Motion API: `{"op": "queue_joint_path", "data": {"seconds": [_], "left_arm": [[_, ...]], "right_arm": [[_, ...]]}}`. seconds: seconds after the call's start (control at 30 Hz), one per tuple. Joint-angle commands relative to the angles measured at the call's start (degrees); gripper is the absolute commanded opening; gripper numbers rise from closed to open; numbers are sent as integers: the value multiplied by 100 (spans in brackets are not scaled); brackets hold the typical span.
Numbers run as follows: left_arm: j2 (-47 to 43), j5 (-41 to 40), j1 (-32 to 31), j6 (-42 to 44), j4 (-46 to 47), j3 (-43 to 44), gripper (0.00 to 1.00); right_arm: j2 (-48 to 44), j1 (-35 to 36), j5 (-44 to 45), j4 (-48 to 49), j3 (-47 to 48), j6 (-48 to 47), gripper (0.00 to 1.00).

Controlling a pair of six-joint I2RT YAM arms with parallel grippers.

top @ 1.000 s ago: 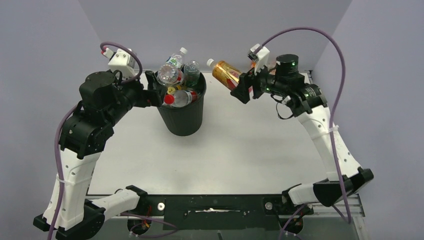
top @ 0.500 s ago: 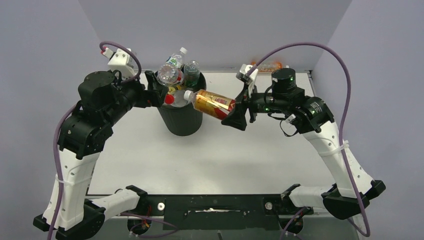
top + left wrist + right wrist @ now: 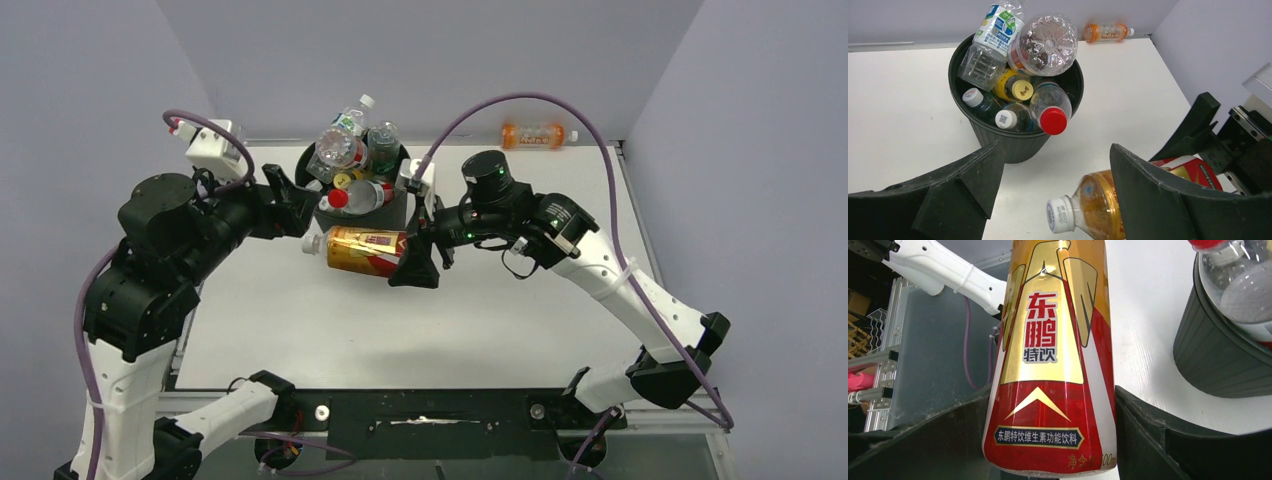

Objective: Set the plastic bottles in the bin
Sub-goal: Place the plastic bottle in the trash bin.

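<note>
right claw (image 3: 407, 262) clamped on gold bottle (image 3: 360, 250) base, near side of bin (image 3: 1015, 145) | left claw (image 3: 293, 203) open, empty | probably light, slick label, squashy walls; hold mid-body

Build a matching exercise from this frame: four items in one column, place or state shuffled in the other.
Column 1
1. gold-and-red bottle
2. orange bottle
3. red-capped bottle
4. left gripper

Column 2
A. lying on the table, at its far edge
B. inside the bin
C. open, gripping nothing
D. clamped in the right gripper, outside the bin

Pairs: 1-D, 2-A, 3-B, 4-C
</note>
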Motion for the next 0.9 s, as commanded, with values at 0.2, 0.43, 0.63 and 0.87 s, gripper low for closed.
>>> {"op": "queue_joint_path", "data": {"seconds": [0.2,0.43,0.63,0.87], "left_arm": [[-608,442,38,-258,-439,-396,71],[-867,685,38,-355,-236,-1152,69],[-944,882,38,-397,-68,-1519,67],[-1027,1169,38,-558,159,-1821,66]], "right_arm": [[467,227,13,928,806,302,61],[350,229,-188,1551,802,527,61],[8,130,-266,2187,553,761,61],[-308,-284,-442,3044,156,1241,59]]}}
